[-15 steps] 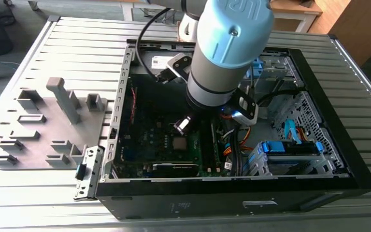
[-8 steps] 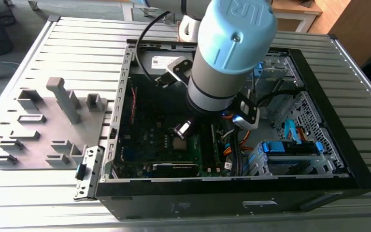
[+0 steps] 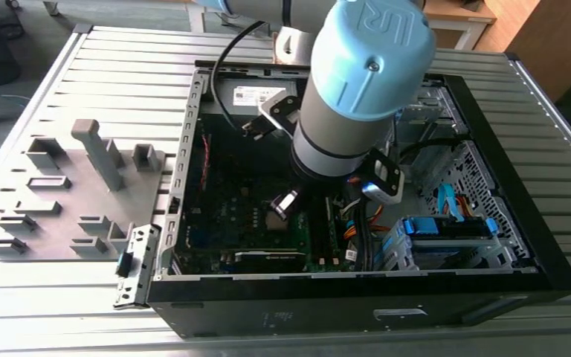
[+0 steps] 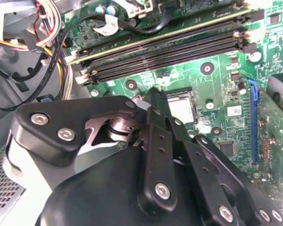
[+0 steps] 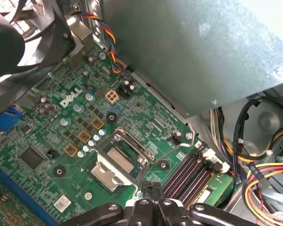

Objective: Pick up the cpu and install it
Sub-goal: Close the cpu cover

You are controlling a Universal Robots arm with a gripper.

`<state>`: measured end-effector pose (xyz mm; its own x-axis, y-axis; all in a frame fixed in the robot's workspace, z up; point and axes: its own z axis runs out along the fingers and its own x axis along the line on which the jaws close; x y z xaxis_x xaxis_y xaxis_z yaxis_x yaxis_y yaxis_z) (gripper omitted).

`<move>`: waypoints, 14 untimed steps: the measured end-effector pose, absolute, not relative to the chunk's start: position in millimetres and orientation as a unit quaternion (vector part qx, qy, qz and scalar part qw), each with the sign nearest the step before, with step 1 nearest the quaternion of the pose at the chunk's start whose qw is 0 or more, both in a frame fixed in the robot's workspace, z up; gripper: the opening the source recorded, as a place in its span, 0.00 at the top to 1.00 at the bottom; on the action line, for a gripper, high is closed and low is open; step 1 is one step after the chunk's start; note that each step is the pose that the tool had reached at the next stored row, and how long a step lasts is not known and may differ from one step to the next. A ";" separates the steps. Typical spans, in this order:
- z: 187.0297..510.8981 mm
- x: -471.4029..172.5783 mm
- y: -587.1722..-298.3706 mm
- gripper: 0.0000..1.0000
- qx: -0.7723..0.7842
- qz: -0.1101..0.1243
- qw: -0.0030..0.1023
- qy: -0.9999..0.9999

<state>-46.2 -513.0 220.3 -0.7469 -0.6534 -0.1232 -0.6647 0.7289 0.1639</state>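
The arm reaches down into the open computer case, and the gripper hangs low over the green motherboard. In both wrist views the gripper has its black fingers pressed together at the tips.

Just ahead of those tips is the metal-framed socket, and there's the cpu, a dull flat square lying inside the frame. In the second wrist view it shows as a pale square right beside the fingertips, apart from them. I can't tell whether it is fully seated.

Just to one side of the fingers run the long dark memory slots. Past them hangs a bundle of yellow, black and red cables. Beyond the socket, further from the hand, looms the grey power supply box.

Well away from the gripper, outside the case, the grey tray with its raised blocks lies on the slatted metal table.
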 end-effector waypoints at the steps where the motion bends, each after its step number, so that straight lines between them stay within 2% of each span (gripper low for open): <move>1: 220.3 -44.9 -513.4 0.89 -0.355 0.099 0.028 0.929; 14: 229.7 -40.0 -515.5 0.89 -0.354 0.101 0.028 0.929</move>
